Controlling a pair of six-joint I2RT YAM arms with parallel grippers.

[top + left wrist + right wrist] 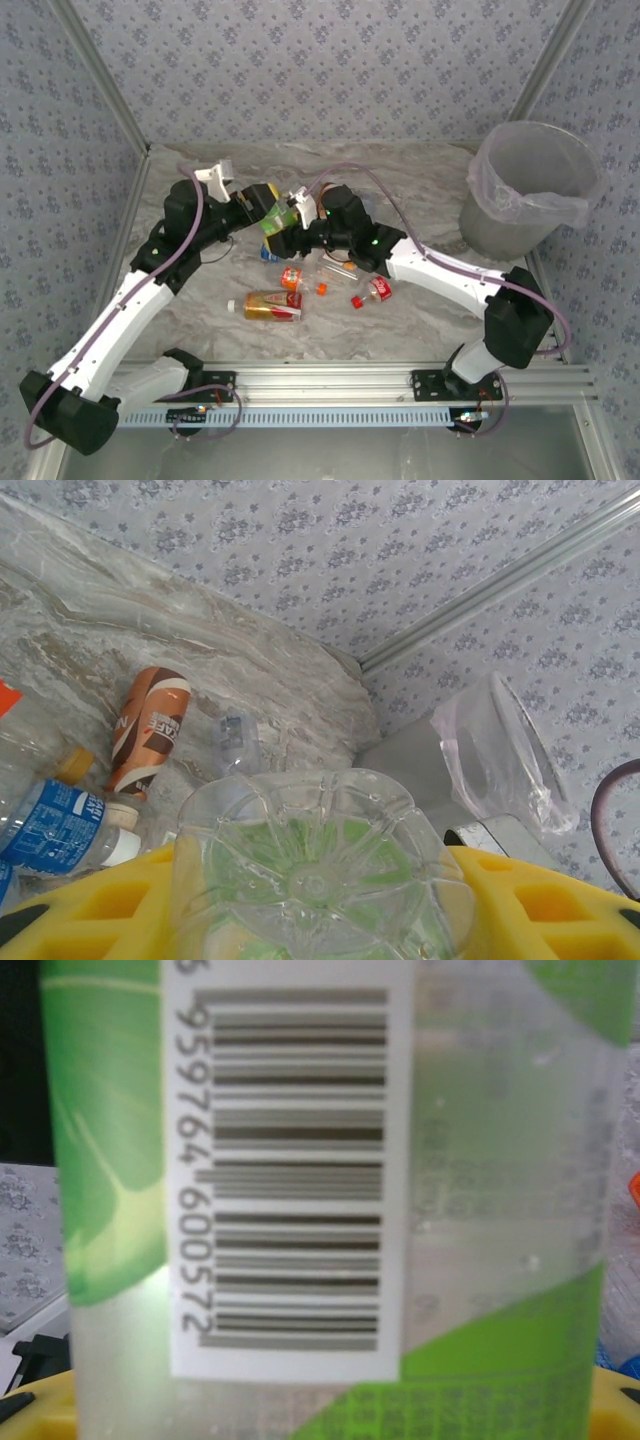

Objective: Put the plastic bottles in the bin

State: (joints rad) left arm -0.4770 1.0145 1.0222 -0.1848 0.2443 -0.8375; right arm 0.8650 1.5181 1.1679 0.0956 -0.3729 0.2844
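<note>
A: Where viewed from above, a crumpled marbled sheet [420, 310] is spread between patterned walls [300, 70], with the bin [525, 190] set far right.
B: At the left wrist, the base of the green-labelled bottle [315, 860] is clamped by the left gripper [320, 905].
A: At the right wrist, its barcode [295, 1170] is flanked by the right gripper [330, 1415]; whether the fingers [50, 1422] press it cannot be told.

I read this as robot lab test cell, not home. Left arm [130, 300] and right arm [440, 275] bolted to aluminium rail [330, 380] at near edge. Aluminium frame posts [550, 60] at far corners. Patterned grey backdrop walls [320, 70] on left, far and right sides. Wrinkled marble-print sheet [430, 215] over table. Loose cables [237, 408] by rail. Bag-lined bin [500, 235] far right.
</note>
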